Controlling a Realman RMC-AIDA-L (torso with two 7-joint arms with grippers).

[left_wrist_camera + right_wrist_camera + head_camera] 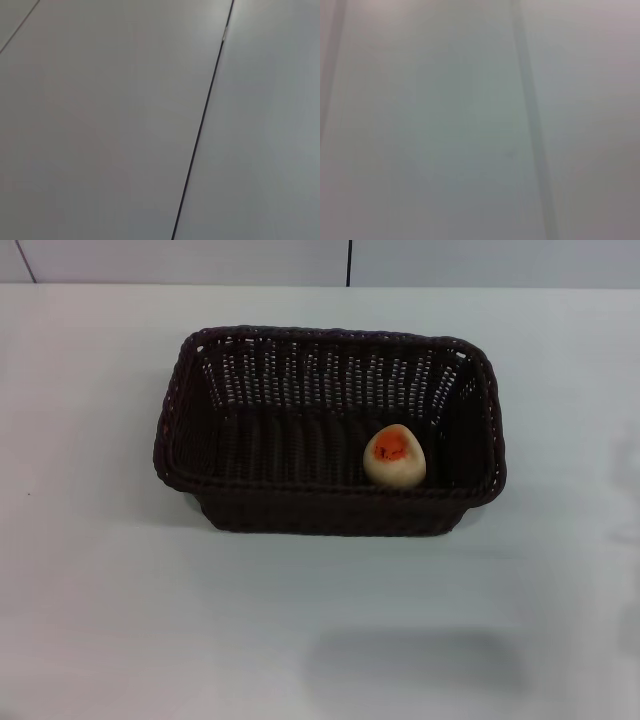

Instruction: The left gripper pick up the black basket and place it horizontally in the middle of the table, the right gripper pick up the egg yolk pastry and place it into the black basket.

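Head view shows the basket [330,430] lying lengthwise mid-table [100,590], the pastry [395,458] inside toward its 4 o'clock corner, against the near wall. Both steps look done; nothing remains but to keep clear. Neither gripper shows, so their state cannot be told. Bare tabletop surrounds the basket on all sides.
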